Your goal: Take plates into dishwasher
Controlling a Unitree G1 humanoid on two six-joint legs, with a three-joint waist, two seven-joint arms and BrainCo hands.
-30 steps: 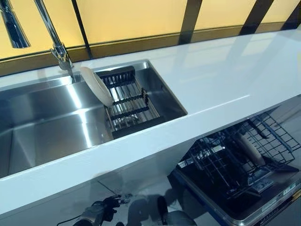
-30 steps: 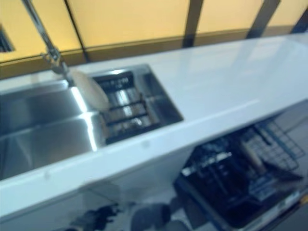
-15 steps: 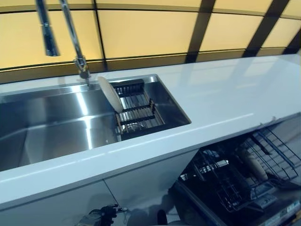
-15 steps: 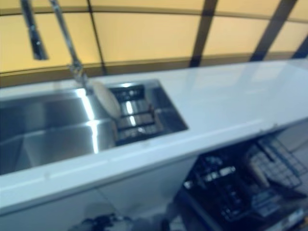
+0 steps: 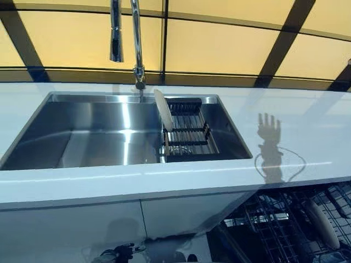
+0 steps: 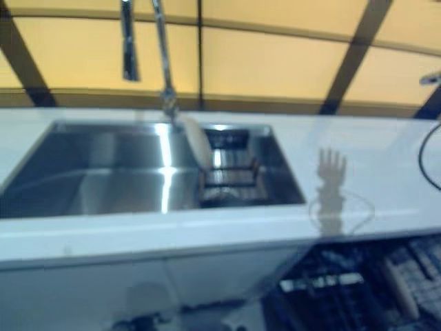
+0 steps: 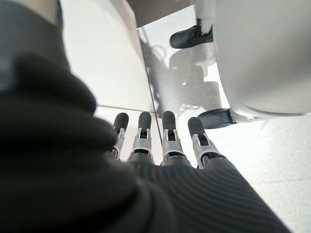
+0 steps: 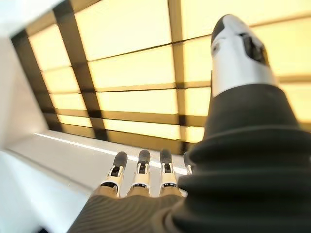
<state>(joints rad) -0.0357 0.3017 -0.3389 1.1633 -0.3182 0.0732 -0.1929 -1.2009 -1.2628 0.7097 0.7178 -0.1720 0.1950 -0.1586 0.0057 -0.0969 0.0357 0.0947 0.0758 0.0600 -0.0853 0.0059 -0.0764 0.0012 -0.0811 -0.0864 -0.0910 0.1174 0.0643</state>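
Observation:
A white plate [image 5: 163, 109] stands on edge in the dark dish rack [image 5: 189, 134] at the right end of the steel sink [image 5: 82, 131]. The open dishwasher's wire rack [image 5: 274, 230] shows below the counter at the lower right, with a pale plate [image 5: 322, 223] standing in it. My left hand [image 5: 112, 255] hangs low in front of the cabinet; its wrist view shows the fingers [image 7: 167, 138] straight and empty over the floor. My right hand [image 8: 141, 171] is open and empty, raised before the yellow window panels, away from the plate.
A tall chrome faucet [image 5: 135, 44] rises behind the sink next to the plate. The white countertop [image 5: 296, 109] runs to the right of the sink. White cabinet doors [image 5: 71, 230] stand below the counter. Yellow panels with dark bars [image 5: 219, 49] back the counter.
The camera has swung, so the sink now sits in the middle of the view. The plate and rack have not moved. My left hand stays low.

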